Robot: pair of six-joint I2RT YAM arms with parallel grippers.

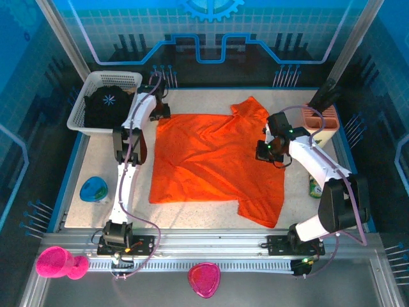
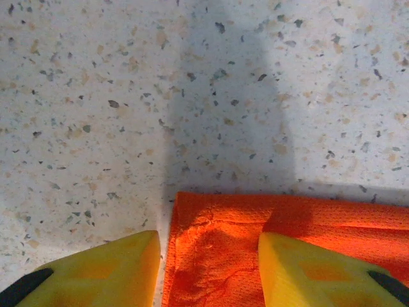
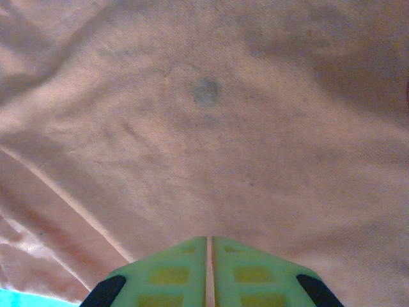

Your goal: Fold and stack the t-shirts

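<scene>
The orange t-shirt (image 1: 211, 160) lies spread flat in the middle of the table, one sleeve pointing to the far side and one toward the near right. My left gripper (image 1: 161, 110) is low over its far-left corner. In the left wrist view it stands open (image 2: 208, 240), one yellow finger over bare table and the other over the orange cloth (image 2: 217, 268). My right gripper (image 1: 268, 152) is at the shirt's right side, its jaws shut (image 3: 209, 240) with the cloth (image 3: 204, 128) running right up to their tips. The black t-shirt (image 1: 108, 105) with its pale starburst lies bundled in the basket.
The white mesh basket (image 1: 96, 80) stands at the back left, close to the left arm. A pink caddy (image 1: 319, 121) and a green can (image 1: 314, 187) stand along the right edge. A teal object (image 1: 94, 190) lies near left. Pink items (image 1: 61, 262) rest on the front rail.
</scene>
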